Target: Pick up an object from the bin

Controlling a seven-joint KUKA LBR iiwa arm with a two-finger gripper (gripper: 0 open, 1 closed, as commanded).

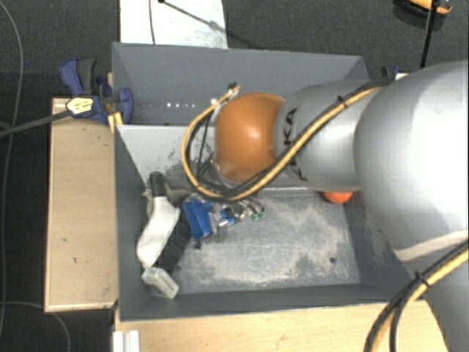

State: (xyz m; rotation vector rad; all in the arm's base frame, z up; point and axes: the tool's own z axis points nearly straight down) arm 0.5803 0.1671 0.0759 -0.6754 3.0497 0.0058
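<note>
1. Grey dusty metal is making up the floor of the bin [293, 259]. It is lying mostly bare on the arm's side of the gripper [214, 195], while the loose things are crowding on the side away from the arm.
2. Farthest out from the gripper, a long white-and-black thing [156, 229] is lying along the bin's wall. A pale grey block [161, 282] is sitting at its camera-side end.
3. Just beside the gripper, toward the camera, a blue blocky thing [198, 218] is lying against that white-and-black thing. I am judging it the likeliest pick, being the nearest.
4. For a clean grasp I am wanting to centre over the blue thing and come straight down. I am also wanting to turn the closing line so that it is not catching the white-and-black neighbour, then lift straight up.
5. On the arm's side of the blue thing, some small metal-and-green bits [245, 213] are lying loose. I am taking them for a nuisance that could be getting dragged along.
6. Above the gripper, the orange wrist cover [249, 141] and its cables are hiding it. So I cannot tell whether it is apart or together, nor whether it is touching anything.
7. Further toward the arm, an orange round thing [337, 196] is peeking out from under the arm. Most of it is being covered, as is that whole side of the bin.
</note>
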